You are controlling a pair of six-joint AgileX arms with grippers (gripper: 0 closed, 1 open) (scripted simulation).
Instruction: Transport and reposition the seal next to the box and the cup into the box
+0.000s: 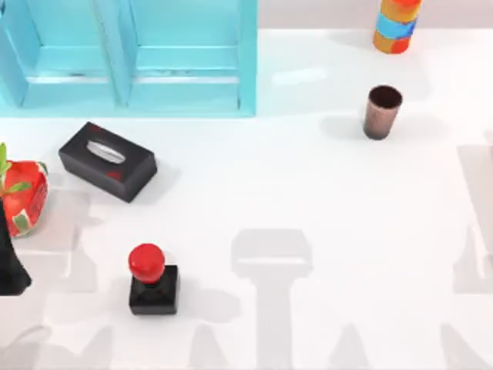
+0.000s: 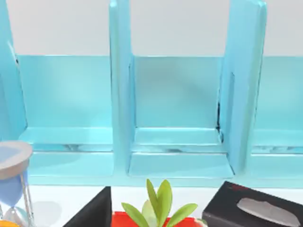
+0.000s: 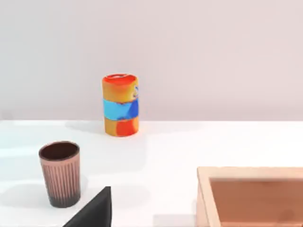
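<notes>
The seal (image 1: 153,279) and the cup (image 1: 382,111) both sit upright on the white table (image 1: 308,193), nobody gripping either.

So the seal's at the front left, red knob up on its black block, with a black tissue box (image 1: 108,161) behind it and a red strawberry-patterned thing (image 1: 23,196) off at the left edge. Cup's way over on the right side toward the back, well apart from the seal, with the striped can (image 1: 395,25) standing behind it. In the right wrist view the cup (image 3: 60,173) is well to the left of a tan wooden box (image 3: 251,196). A big blue shelf unit (image 1: 131,58) takes up the back left. There's a dark bit of the left arm (image 1: 11,262) at the left edge; can't tell the state of either arm's fingers.
</notes>
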